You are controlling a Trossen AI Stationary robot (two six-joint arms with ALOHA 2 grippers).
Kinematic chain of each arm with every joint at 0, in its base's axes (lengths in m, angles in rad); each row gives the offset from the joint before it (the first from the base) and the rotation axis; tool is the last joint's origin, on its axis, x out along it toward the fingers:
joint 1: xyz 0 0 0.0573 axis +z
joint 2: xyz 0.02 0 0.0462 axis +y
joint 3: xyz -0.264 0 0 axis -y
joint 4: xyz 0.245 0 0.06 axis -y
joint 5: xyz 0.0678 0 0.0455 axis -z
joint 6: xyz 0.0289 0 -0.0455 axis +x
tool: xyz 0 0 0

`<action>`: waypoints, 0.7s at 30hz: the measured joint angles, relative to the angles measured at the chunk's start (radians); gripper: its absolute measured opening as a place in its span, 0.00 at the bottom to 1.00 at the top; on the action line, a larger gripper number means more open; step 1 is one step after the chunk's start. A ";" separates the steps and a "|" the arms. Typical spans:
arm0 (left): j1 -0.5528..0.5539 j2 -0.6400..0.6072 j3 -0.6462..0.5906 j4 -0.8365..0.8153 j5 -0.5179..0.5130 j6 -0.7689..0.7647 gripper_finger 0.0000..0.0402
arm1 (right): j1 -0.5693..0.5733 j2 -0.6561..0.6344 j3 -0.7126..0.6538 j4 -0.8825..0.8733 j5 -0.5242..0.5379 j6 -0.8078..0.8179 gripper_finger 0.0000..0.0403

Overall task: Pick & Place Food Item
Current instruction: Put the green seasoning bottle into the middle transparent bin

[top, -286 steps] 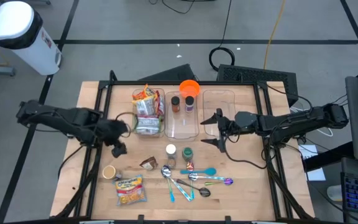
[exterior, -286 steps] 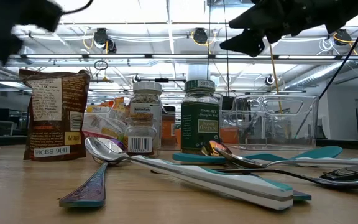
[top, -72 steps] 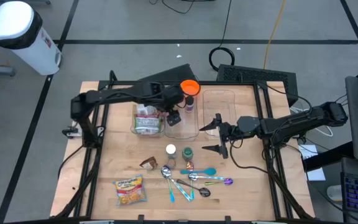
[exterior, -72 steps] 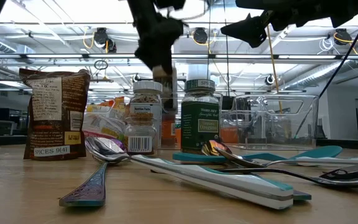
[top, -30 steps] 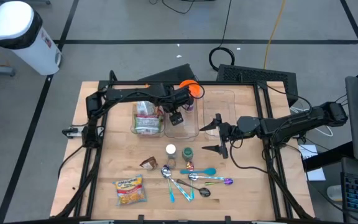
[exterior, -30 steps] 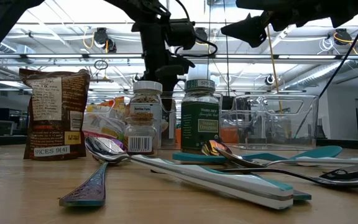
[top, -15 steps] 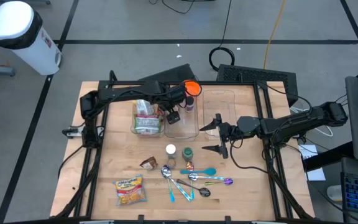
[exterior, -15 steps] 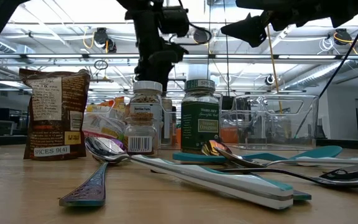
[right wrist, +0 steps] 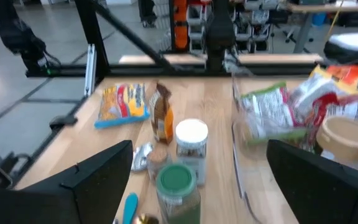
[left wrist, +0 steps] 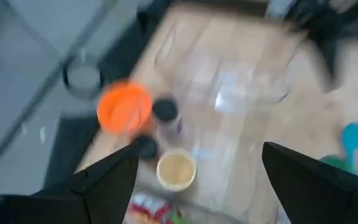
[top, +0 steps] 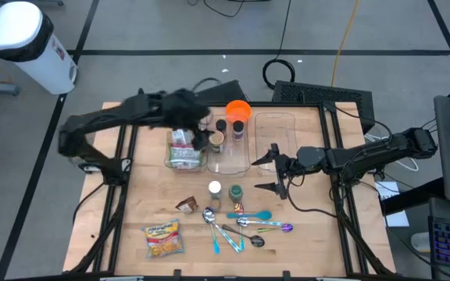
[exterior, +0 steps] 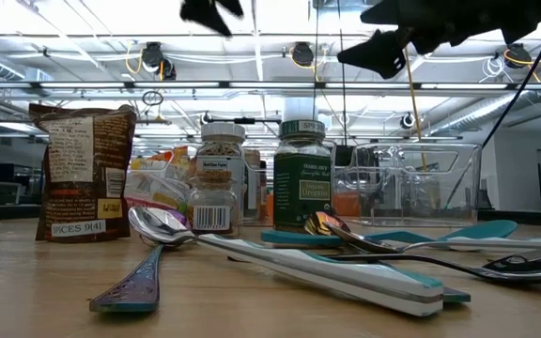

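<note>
Tan-lidded food cup (top: 216, 140) sat in the middle clear bin (top: 231, 158), presumably dropped off there. Left gripper (top: 198, 129) hovered beside it, fingers apart and empty; right gripper (top: 276, 166) waited wide open too.

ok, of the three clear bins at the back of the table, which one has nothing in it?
The right-hand clear bin, nearest the right gripper. The left bin holds snack packets, and the middle bin holds two dark-capped jars and a tan-lidded cup.

Robotics lab, wooden table (top: 131, 218) on a black frame, grey taped floor (top: 170, 31), ceiling light rails (exterior: 280, 86)
</note>
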 joint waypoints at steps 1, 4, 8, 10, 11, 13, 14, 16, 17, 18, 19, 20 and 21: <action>-0.023 -0.039 -0.029 0.039 -0.016 0.012 0.86 | 0.000 0.000 0.000 -0.009 0.000 0.000 0.90; -0.085 -0.159 -0.168 0.171 -0.046 0.049 0.85 | 0.006 0.000 0.000 -0.033 0.001 0.007 0.90; -0.127 -0.333 -0.397 0.312 -0.071 0.058 0.85 | 0.031 0.003 0.000 -0.068 0.001 0.026 0.90; -0.144 -0.428 -0.518 0.384 -0.083 0.041 0.86 | 0.047 0.023 0.000 -0.051 0.008 0.024 0.90; -0.154 -0.477 -0.584 0.422 -0.087 0.032 0.86 | 0.057 0.037 0.000 -0.039 0.024 0.018 0.90; -0.174 -0.568 -0.703 0.520 -0.088 0.025 0.86 | 0.074 0.080 0.000 0.025 0.065 -0.008 0.90; -0.185 -0.609 -0.759 0.576 -0.088 0.026 0.86 | 0.080 0.106 0.001 0.065 0.083 -0.024 0.90; -0.203 -0.684 -0.857 0.676 -0.086 0.030 0.85 | 0.085 0.167 0.025 0.087 0.094 -0.046 0.90; -0.212 -0.716 -0.896 0.720 -0.087 0.031 0.84 | 0.085 0.198 0.049 0.073 0.095 -0.050 0.90; -0.218 -0.743 -0.931 0.752 -0.087 0.031 0.84 | 0.085 0.231 0.079 0.051 0.097 -0.051 0.90; -0.223 -0.766 -0.961 0.780 -0.087 0.031 0.84 | 0.084 0.264 0.111 0.033 0.105 -0.052 0.90; -0.226 -0.785 -0.986 0.799 -0.087 0.032 0.84 | 0.083 0.301 0.147 0.008 0.107 -0.054 0.90; -0.230 -0.800 -1.008 0.814 -0.087 0.030 0.84 | 0.081 0.335 0.180 -0.016 0.107 -0.056 0.90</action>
